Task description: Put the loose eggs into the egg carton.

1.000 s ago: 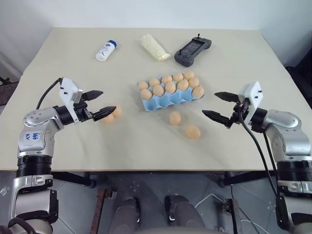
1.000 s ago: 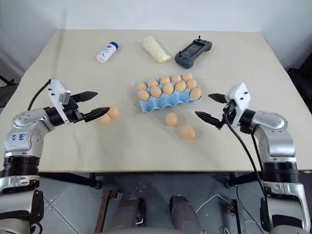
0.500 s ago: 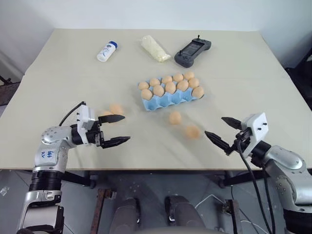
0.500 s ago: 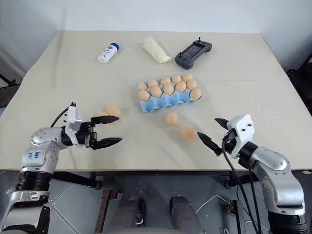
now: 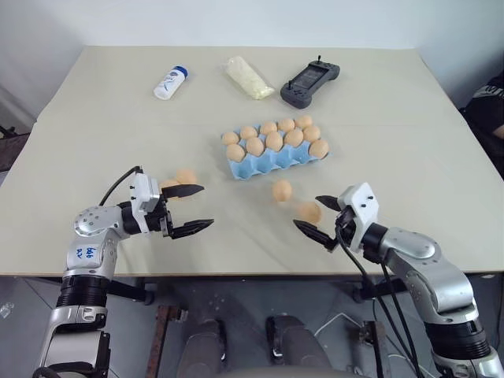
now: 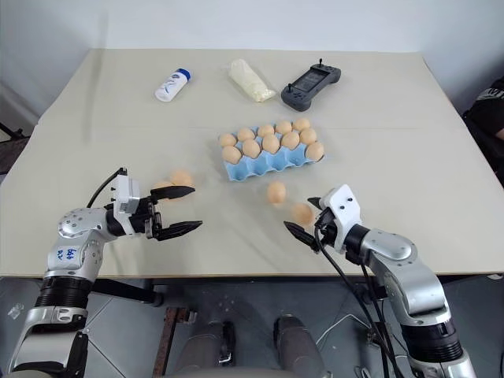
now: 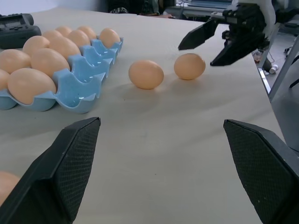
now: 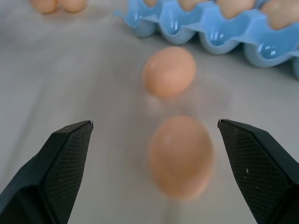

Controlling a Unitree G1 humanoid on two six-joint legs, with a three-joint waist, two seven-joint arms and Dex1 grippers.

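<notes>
Your nearest loose egg (image 5: 309, 212) lies on the counter (image 5: 409, 142) just beside the right pincer (image 5: 317, 214), whose jaws stand wide and empty, lined up to straddle it. Another egg (image 5: 283, 190) sits between it and the egg carton (image 5: 276, 153). Two more (image 5: 187, 176) rest near your left pincer (image 5: 191, 209), also spread wide, holding nothing.

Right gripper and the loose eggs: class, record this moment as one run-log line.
right gripper: jaws open, nearest loose egg between them, untouched | left gripper: open, empty | egg carton: front cups vacant except right-end one
</notes>
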